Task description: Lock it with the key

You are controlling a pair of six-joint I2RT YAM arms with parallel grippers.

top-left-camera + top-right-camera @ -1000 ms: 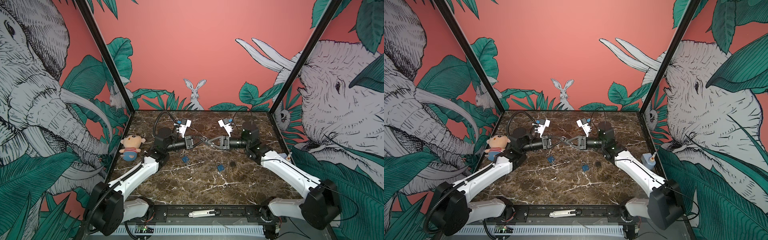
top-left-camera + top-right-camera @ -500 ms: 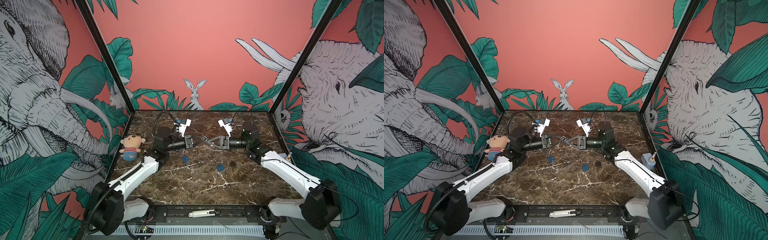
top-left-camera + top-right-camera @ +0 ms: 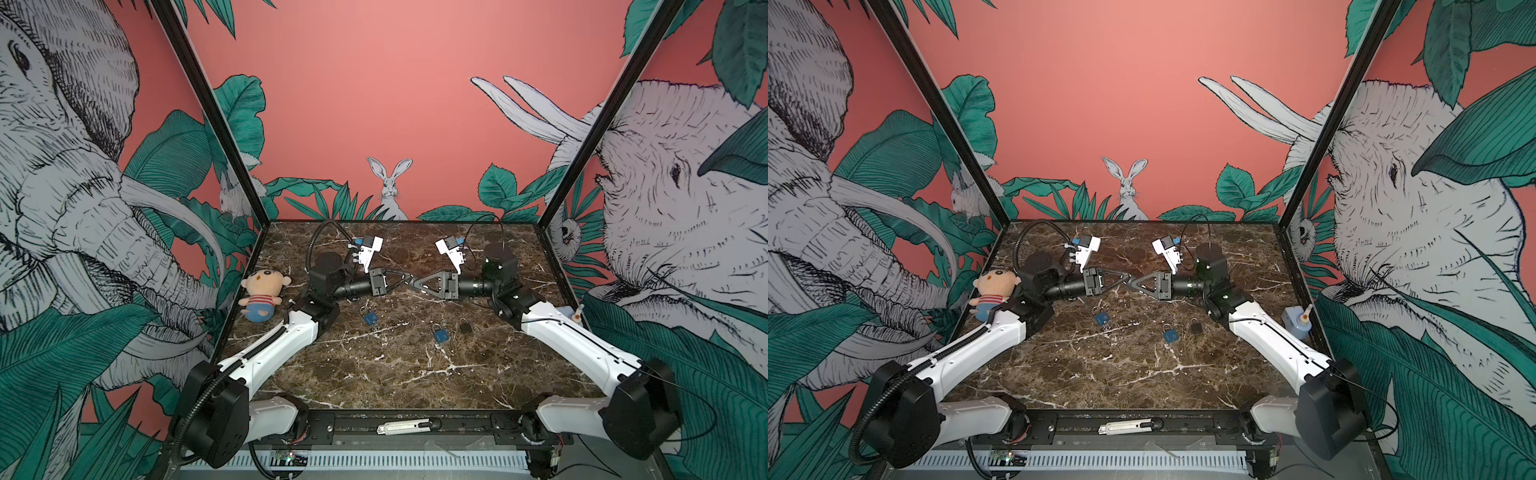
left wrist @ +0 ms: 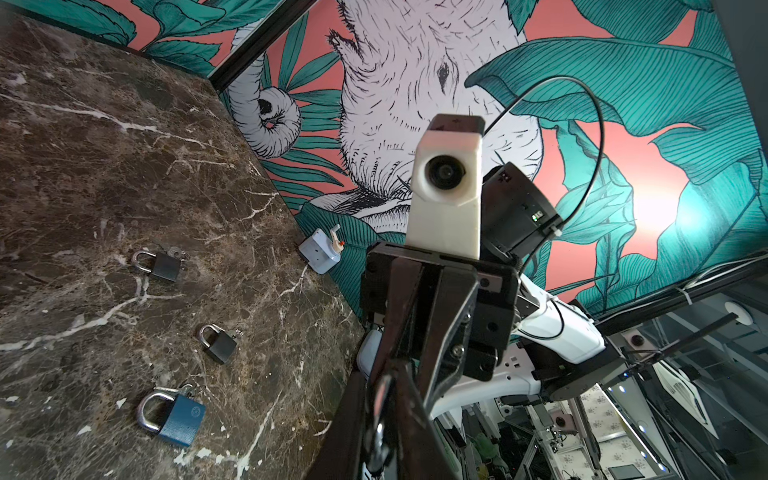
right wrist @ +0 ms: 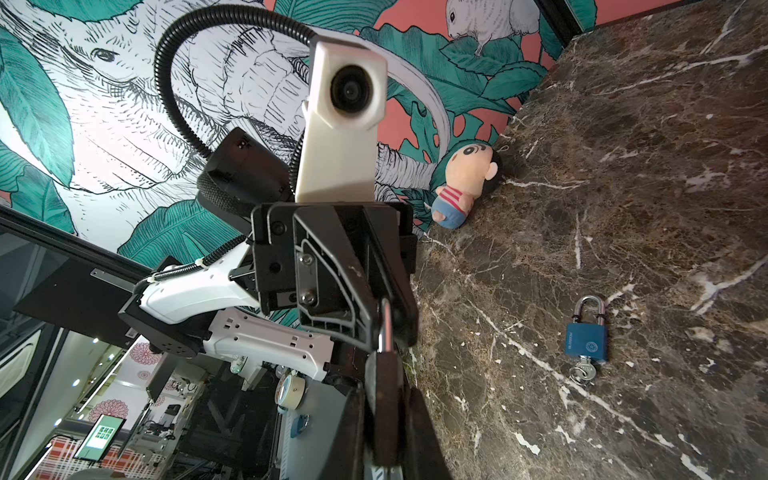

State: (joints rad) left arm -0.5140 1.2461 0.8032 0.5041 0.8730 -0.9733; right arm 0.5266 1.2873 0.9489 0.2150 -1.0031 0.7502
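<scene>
My two grippers meet tip to tip above the middle of the marble table. A dark padlock is clamped in my right gripper, which is shut on its body. The padlock's silver shackle points at my left gripper, and that gripper is shut on it. In the left wrist view the shackle shows as a shiny metal piece between the fingers. The key of the held padlock is hidden.
On the table lie a blue padlock with keys, a second blue padlock and a black padlock; another dark padlock lies farther off. A plush doll sits at the left edge. A pale blue device stands at the right edge.
</scene>
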